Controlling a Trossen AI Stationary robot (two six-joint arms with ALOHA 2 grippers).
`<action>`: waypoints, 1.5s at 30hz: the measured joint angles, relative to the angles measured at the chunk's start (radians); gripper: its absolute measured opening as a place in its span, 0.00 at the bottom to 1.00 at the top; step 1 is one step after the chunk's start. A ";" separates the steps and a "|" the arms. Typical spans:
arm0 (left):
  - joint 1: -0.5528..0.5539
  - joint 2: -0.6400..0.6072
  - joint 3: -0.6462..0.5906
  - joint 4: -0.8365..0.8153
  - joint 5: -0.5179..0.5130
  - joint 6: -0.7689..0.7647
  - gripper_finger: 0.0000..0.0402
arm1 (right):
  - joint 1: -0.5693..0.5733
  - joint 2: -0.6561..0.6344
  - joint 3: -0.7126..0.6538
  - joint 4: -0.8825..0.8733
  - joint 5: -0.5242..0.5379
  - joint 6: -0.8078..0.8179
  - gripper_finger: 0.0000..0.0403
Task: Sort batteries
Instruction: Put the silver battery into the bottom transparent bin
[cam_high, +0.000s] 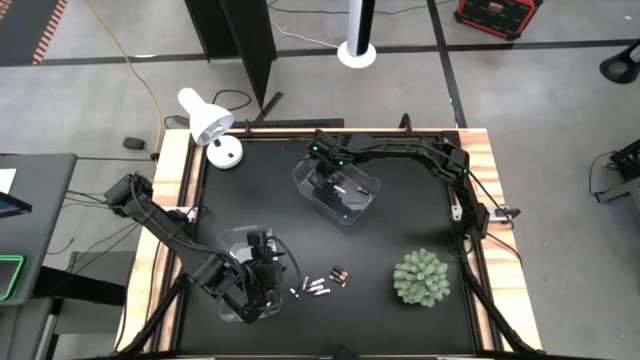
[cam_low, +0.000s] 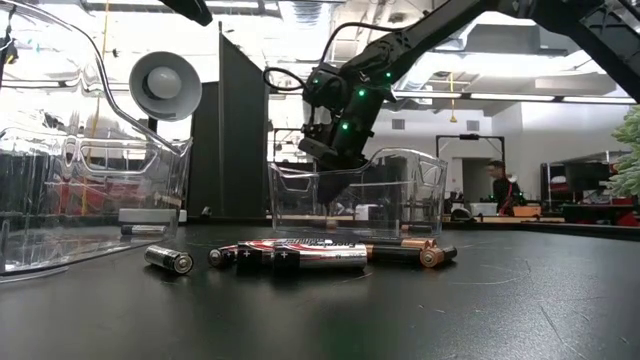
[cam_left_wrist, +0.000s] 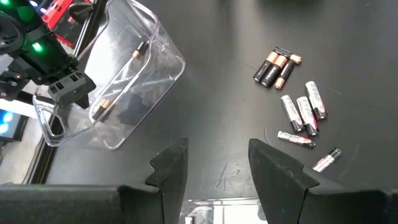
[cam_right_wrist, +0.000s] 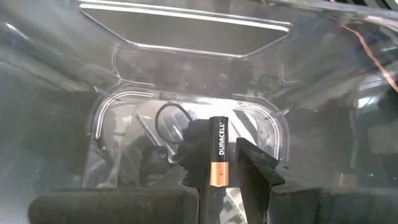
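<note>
Two clear bins stand on the black desk (cam_high: 400, 200). The right gripper (cam_right_wrist: 219, 177) is lowered inside the far bin (cam_high: 338, 190), and its wrist view shows a dark, copper-ended battery (cam_right_wrist: 217, 160) standing on end between the fingers. Those fingers lie close along the cell; whether they press it or have just let go cannot be told. From table height the bin's wall and glare blur the fingertips, so nothing more shows there. Other batteries in that bin appear only as thin dark sticks through the plastic in the left wrist view; their count is unclear.

The left gripper (cam_left_wrist: 214, 168) hovers at the near bin (cam_high: 245, 262), fingers spread wide with nothing between them. From above, the arm covers much of this bin, so its contents stay hidden.

Loose batteries lie on the desk beside the near bin: a dark copper-ended group (cam_left_wrist: 277, 66) touching side by side, and just next to it several silvery-white ones (cam_left_wrist: 305, 109), one lying a little apart. In the low view they overlap in a row and cannot be counted.

A white lamp (cam_high: 212, 125) sits at one far corner, and a green plant (cam_high: 421, 278) near the front, cut off at the edge of the low view.
</note>
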 joint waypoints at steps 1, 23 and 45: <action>0.000 0.000 0.000 0.000 0.000 -0.001 0.40 | 0.000 0.000 0.000 0.001 0.000 -0.001 0.22; 0.000 0.000 0.000 0.001 0.000 0.000 0.40 | 0.092 -0.093 0.082 -0.117 0.025 -0.151 0.22; 0.032 0.003 -0.011 0.070 0.065 0.104 0.40 | 0.420 -0.621 -0.043 -0.125 0.324 -0.162 0.22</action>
